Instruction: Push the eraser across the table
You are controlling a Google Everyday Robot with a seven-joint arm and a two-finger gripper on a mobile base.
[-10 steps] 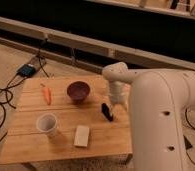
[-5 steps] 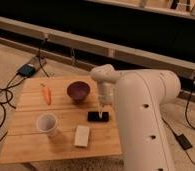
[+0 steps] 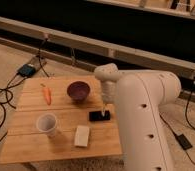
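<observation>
Black eraser (image 3: 98, 116): flat on the wooden plank table (image 3: 26, 142), near its right edge, between maroon bowl (image 3: 78, 91) and beige block (image 3: 81, 135). Gripper (image 3: 104, 108): lowered at the eraser's right end, apparently touching; open or closed cannot be told. The eraser has already been moved.

Fat smooth white arm (image 3: 156, 90) w/ few small dark holes (image 3: 141, 106); slim pale gripper (image 3: 104, 110) just over eraser (image 3: 99, 116).

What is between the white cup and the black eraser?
Only bare wood of the table, in the camera view; the beige block lies nearer the front edge. The gripper is over the right part of the eraser.
</observation>
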